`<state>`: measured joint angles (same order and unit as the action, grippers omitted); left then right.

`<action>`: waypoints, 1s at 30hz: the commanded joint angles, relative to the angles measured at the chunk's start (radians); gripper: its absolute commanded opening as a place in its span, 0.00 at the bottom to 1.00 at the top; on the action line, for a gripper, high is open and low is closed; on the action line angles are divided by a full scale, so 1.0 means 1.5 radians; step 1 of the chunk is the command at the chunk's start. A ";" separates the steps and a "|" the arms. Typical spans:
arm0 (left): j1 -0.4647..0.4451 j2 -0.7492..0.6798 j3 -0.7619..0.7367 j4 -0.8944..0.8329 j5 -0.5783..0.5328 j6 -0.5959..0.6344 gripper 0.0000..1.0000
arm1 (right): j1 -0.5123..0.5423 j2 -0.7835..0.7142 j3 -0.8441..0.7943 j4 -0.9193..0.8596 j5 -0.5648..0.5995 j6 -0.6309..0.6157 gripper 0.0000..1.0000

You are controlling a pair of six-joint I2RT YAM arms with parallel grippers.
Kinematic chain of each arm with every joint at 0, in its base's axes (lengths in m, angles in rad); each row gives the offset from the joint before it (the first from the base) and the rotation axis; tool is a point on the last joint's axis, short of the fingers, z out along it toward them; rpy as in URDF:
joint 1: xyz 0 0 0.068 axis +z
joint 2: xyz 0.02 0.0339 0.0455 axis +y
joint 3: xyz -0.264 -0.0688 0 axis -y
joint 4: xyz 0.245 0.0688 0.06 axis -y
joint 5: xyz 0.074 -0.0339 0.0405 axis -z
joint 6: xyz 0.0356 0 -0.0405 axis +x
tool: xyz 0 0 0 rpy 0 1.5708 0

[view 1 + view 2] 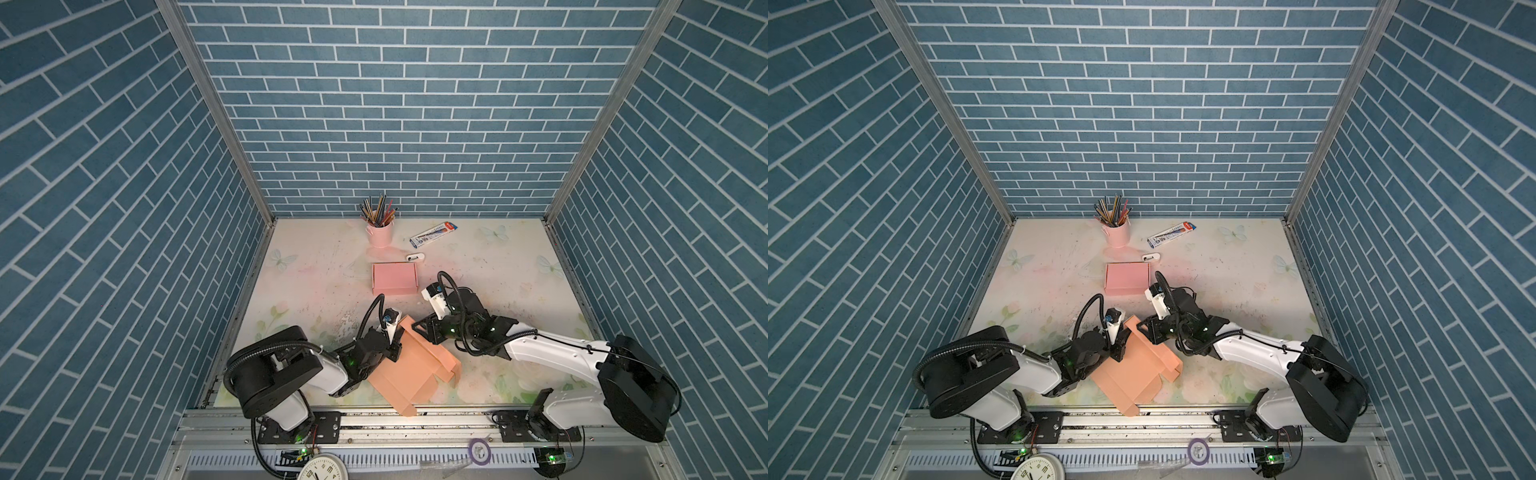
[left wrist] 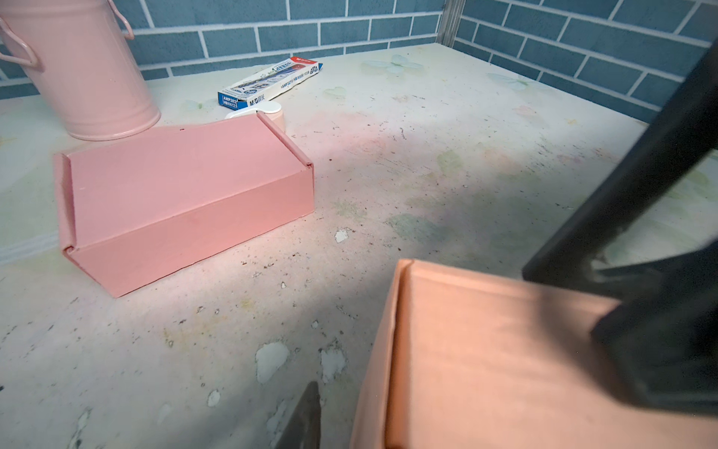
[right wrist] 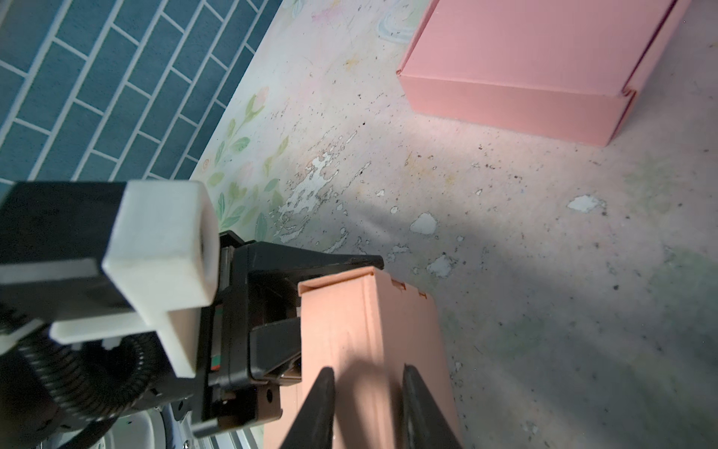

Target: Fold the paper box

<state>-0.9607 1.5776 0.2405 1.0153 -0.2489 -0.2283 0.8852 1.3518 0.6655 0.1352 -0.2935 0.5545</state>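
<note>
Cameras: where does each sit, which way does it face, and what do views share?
Both top views: high over the front rail, looking down and toward the back wall; both arms whole, left gripper and right gripper at the orange box.
Left wrist: on the left arm, low, facing the back wall past pink box and bucket; one own fingertip shows.
Right wrist: on the right arm, facing the left gripper; own fingers straddle the orange box's wall.
Shared: all four show the pink box and orange box.
</note>
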 commanded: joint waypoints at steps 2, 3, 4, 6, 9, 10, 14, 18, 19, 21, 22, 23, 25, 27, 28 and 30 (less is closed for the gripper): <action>-0.004 0.008 0.019 0.012 -0.009 0.002 0.25 | 0.001 -0.012 -0.012 -0.018 0.015 0.022 0.31; -0.003 0.014 0.023 0.012 -0.010 0.003 0.25 | 0.003 -0.012 -0.013 -0.015 0.013 0.023 0.31; -0.004 0.020 0.027 0.012 -0.010 0.005 0.25 | 0.002 -0.009 -0.014 -0.013 0.011 0.024 0.31; -0.004 0.028 0.034 0.012 -0.014 0.007 0.25 | 0.002 -0.006 -0.013 -0.011 0.007 0.026 0.30; -0.002 0.040 0.038 0.016 -0.018 0.008 0.26 | 0.002 -0.010 -0.015 -0.011 0.011 0.029 0.30; -0.001 0.045 0.040 0.017 -0.018 0.008 0.26 | 0.002 -0.013 -0.016 -0.010 0.011 0.030 0.30; 0.002 0.047 0.042 0.027 -0.020 0.009 0.22 | 0.002 -0.019 -0.015 -0.008 0.011 0.030 0.30; 0.002 0.057 0.056 0.030 -0.022 0.019 0.20 | 0.002 -0.024 -0.014 -0.012 0.013 0.030 0.30; 0.002 0.060 0.060 0.031 -0.022 0.024 0.20 | 0.003 -0.024 -0.015 -0.014 0.016 0.029 0.29; 0.002 0.063 0.068 0.032 -0.026 0.031 0.20 | 0.001 -0.026 -0.014 -0.024 0.027 0.025 0.29; 0.002 0.065 0.073 0.032 -0.027 0.034 0.20 | 0.001 -0.028 -0.014 -0.028 0.034 0.023 0.29; 0.004 0.067 0.077 0.033 -0.026 0.037 0.21 | 0.001 -0.029 -0.013 -0.031 0.038 0.022 0.29; 0.007 0.076 0.085 0.033 -0.020 0.039 0.22 | 0.000 -0.032 -0.016 -0.031 0.044 0.024 0.29; 0.012 0.083 0.082 0.038 -0.013 0.036 0.23 | 0.000 -0.032 -0.017 -0.032 0.046 0.025 0.29; 0.013 0.086 0.077 0.046 -0.007 0.029 0.23 | 0.000 -0.032 -0.017 -0.032 0.047 0.025 0.29; 0.020 0.090 0.066 0.059 0.006 0.019 0.24 | -0.002 -0.030 -0.017 -0.036 0.051 0.027 0.29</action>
<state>-0.9455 1.6970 0.3485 1.0447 -0.2581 -0.1894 0.8852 1.3216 0.6590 0.1173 -0.2398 0.5732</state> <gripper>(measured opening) 0.240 0.288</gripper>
